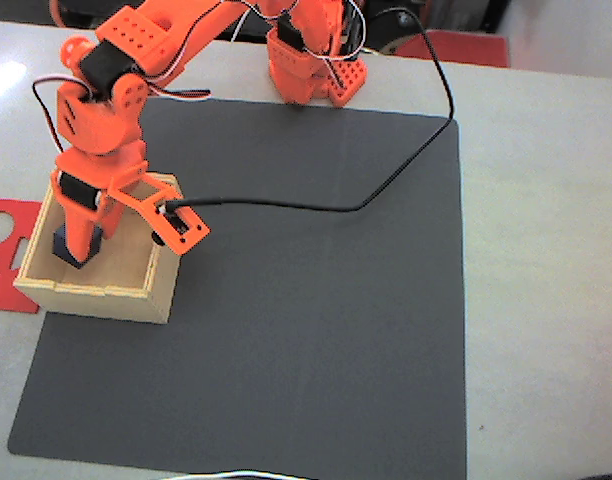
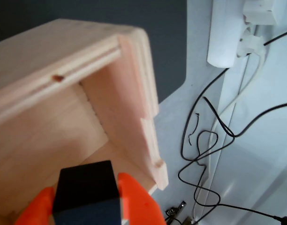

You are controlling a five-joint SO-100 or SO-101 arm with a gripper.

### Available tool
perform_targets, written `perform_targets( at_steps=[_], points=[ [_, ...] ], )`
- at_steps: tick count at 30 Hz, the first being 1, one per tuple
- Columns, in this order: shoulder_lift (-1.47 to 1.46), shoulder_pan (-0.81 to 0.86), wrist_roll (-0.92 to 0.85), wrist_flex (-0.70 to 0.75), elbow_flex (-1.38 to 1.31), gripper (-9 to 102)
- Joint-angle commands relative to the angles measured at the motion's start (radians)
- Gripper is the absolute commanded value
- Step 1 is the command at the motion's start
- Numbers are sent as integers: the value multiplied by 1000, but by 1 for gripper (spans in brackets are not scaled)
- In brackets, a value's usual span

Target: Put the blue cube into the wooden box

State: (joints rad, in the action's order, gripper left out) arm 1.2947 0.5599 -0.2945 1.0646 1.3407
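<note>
I see my end effector (image 2: 87, 206) clamped on the cube (image 2: 86, 190) inside the box (image 1: 136, 290); its fingertips are in view.

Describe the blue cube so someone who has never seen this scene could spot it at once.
In the fixed view, find the dark mat, then the wooden box on its left edge. The orange arm's pincer reaches down into that box, holding the blue cube between its fingers. It is small, dark navy and square-faced, unlike the pale wood and orange plastic around it.
</note>
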Motion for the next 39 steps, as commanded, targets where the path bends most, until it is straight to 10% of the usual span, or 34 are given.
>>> perform_targets(
  at_steps=[1, 33, 39],
  points=[
    [-2, -5, -12, -15, -54, 1],
    [158, -66, -63, 156, -49, 17],
    [446, -84, -63, 190, -57, 0]
  ],
)
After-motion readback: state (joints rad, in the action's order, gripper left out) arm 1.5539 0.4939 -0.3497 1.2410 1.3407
